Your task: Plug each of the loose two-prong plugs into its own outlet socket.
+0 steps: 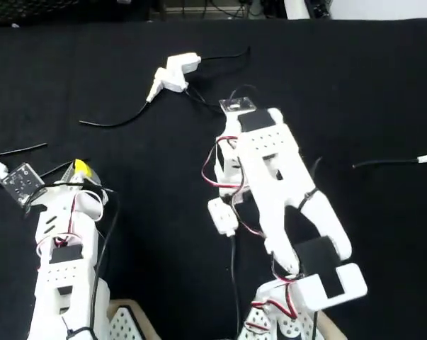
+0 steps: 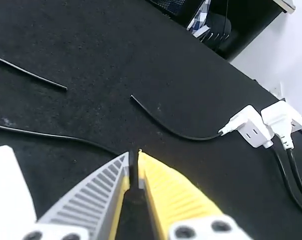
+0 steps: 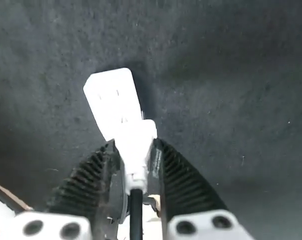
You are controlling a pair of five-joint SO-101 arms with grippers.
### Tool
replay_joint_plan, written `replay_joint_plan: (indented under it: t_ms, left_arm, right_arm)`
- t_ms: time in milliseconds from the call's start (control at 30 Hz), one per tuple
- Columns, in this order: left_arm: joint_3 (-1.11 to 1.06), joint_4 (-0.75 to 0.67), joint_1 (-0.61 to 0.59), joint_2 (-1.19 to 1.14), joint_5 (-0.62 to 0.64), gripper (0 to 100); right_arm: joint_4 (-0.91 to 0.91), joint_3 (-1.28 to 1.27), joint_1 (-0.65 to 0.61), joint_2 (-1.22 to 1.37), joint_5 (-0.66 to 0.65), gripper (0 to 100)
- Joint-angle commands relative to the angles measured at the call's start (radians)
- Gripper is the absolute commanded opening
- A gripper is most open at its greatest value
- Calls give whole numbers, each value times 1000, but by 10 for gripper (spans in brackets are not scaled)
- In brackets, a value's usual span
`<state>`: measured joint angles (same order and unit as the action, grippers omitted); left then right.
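Left gripper (image 2: 133,156) shut and empty above black cord (image 2: 40,134), bench (image 1: 340,85) left edge — right gripper (image 3: 134,146) clamped on white plug (image 3: 133,131), mid-bench

- A white plug (image 3: 121,107) on a black cable is held in the right gripper (image 3: 134,145), against the black counter (image 3: 231,75).
- Two white connectors (image 1: 169,79) are laid touching on the far side of the counter, with black cables trailing from them.
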<state>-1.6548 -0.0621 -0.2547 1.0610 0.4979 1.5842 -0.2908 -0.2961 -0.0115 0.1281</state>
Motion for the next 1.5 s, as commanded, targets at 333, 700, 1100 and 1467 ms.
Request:
replay_joint_plan:
  t_ms: [333, 700, 1100, 1467]
  left_arm:
    - [5, -15, 10, 15, -9, 47]
    - [5, -15, 10, 15, -9, 47]
    - [5, -15, 10, 15, -9, 47]
    - [5, -15, 10, 15, -9, 47]
  right_arm:
    - [-32, 61, -101, 12, 14, 12]
    - [-64, 62, -100, 96, 8, 12]
    - [-68, 79, -103, 102, -26, 12]
    - [-94, 76, -104, 206, -26, 12]
